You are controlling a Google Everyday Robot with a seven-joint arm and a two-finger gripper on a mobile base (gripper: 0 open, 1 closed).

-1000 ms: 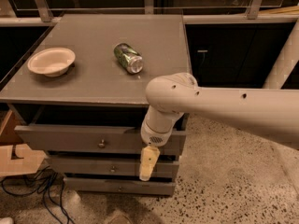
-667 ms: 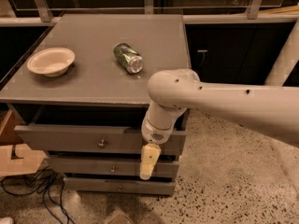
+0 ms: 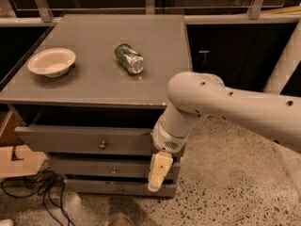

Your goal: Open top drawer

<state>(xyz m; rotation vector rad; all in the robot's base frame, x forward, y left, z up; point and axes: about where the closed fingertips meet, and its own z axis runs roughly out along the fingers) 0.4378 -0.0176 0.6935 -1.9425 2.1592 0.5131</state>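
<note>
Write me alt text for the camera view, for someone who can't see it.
The robot's hand hangs pointing down at the right end of the top drawer, which stands partly pulled out of a grey cabinet. On the cabinet's top sit a pale bowl and a green can lying on its side.

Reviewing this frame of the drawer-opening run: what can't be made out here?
Camera view only:
- Inside of the top drawer: in shadow under the cabinet top.
- Top drawer's right end: hidden behind the wrist.
- Whether the gripper, hanging before the lower drawers at their right, touches them: no depth cue.
- The arm: cut off by the right edge.
</note>
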